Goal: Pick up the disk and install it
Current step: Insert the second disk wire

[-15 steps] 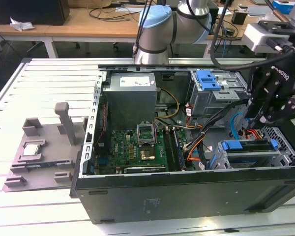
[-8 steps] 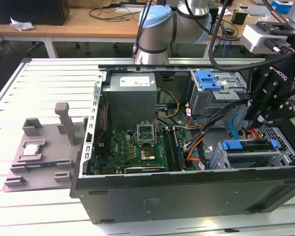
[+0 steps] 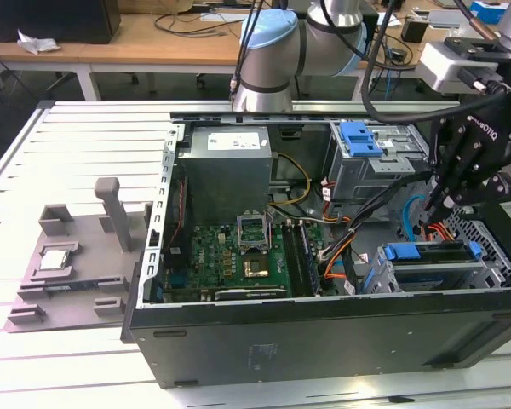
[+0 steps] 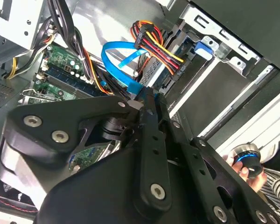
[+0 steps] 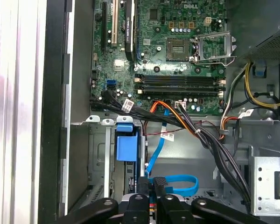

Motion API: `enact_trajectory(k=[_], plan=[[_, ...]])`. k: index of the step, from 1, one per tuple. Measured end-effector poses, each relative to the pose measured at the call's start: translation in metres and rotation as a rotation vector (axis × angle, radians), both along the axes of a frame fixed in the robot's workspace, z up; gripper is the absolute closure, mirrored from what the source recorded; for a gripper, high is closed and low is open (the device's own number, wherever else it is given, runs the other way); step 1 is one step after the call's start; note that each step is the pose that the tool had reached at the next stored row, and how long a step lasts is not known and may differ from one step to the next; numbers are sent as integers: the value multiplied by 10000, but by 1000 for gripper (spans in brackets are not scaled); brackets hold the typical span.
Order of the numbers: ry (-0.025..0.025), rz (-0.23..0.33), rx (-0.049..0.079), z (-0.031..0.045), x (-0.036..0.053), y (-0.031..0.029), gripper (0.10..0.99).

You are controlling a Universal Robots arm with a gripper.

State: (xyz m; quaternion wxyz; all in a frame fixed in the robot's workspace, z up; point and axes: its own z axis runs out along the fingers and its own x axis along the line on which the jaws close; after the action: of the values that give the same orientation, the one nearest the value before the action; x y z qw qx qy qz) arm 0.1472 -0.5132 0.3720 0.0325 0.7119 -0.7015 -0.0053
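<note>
Since the disk (image 3: 430, 256) appears already slotted on edge into the drive bay (image 3: 502, 256) at lower right of the exterior view, its blue bracket facing up, it is judged to be seated or nearly seated rather than carried. The gripper (image 3: 437, 204) is hung just above that bay, at right of frame, tips pointed down among the cables, probably so the drive can be pressed or checked from above. The jaws are seen drawn narrow, tips close together, with no part of the disk between them; whether a cable is touched cannot be told. In the first wrist view the blue bracket of the disk (image 5: 127, 149) is seen left of centre, just beside and above the gripper (image 5: 150, 184) at bottom centre, apart from it. A blue data cable (image 5: 177, 179) is looped right beside the tips, and the motherboard (image 5: 177, 70) is laid across the upper frame. In the second wrist view the gripper (image 4: 147, 95) is set next to the same blue data cable (image 4: 126, 70).
</note>
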Motion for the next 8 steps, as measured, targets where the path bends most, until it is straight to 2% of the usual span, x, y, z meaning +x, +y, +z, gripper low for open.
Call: enact_trajectory(k=[2, 4, 8], plan=[[0, 0, -64, -13, 0, -36, 925], [0, 0, -117, -43, 0, -108, 925], [1, -2, -120, -133, 1, -147, 925]])
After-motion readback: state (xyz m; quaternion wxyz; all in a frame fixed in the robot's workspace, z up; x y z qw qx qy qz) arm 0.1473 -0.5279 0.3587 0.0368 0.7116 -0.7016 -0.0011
